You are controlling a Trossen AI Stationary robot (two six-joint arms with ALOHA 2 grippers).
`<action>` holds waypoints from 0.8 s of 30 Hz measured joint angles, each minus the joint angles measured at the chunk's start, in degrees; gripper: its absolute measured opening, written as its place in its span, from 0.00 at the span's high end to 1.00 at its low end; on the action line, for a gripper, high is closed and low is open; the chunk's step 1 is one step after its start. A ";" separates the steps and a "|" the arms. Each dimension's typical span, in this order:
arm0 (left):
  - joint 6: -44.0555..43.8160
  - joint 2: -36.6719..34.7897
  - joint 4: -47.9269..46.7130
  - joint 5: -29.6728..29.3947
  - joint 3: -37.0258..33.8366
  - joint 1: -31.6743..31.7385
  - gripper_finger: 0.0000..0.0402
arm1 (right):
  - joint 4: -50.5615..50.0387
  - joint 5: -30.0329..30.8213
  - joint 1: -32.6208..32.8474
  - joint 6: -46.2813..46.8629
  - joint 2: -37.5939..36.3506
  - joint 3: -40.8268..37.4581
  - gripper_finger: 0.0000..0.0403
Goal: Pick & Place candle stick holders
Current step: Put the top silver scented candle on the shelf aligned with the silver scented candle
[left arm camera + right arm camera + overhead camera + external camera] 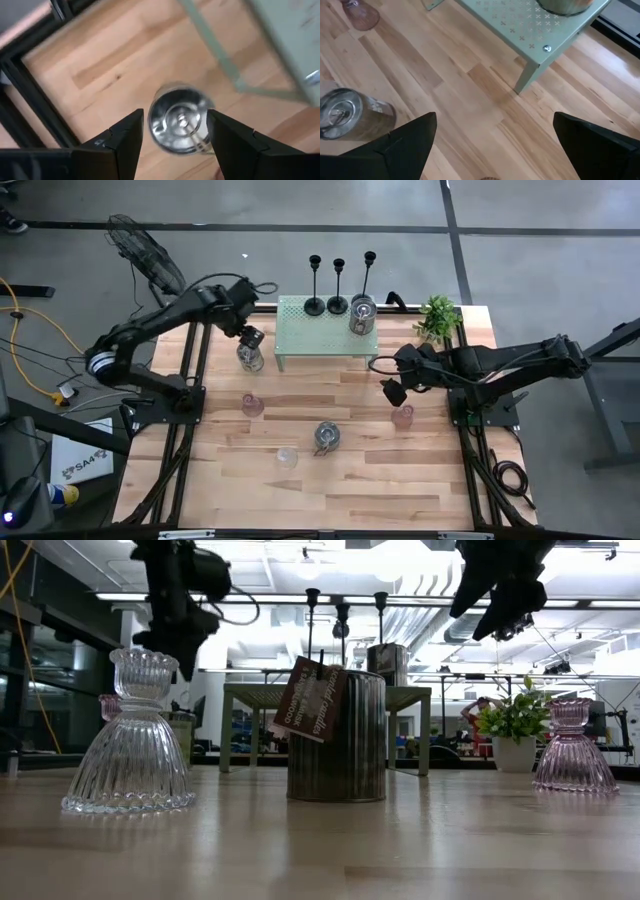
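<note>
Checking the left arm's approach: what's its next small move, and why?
Probably lower a little and close. The left gripper is open with its fingers still above the silvery jar, which stands on the table beside the green shelf. The right gripper waits open.

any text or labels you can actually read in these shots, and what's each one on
"SA4", partly cut off: on the white box lying on the floor left of the table.
Brown paper tag hanging on the silvery jar in the low view: it carries pale print, too tilted and blurred to read.
No other readable writing; both grippers and the shelf bear none.
</note>
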 joint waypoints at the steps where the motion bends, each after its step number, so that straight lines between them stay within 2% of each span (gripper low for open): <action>1: 0.74 1.02 -0.31 -0.09 0.00 0.00 0.47 | 0.13 0.01 0.00 0.00 0.00 0.00 0.03; 6: 3.72 5.27 -1.03 -2.81 -0.02 0.02 0.47 | 0.42 -0.01 0.00 0.00 0.01 0.00 0.03; 24: 14.29 12.56 1.33 -3.32 -0.02 1.63 0.47 | 0.84 -1.48 0.00 -0.15 0.01 0.00 0.03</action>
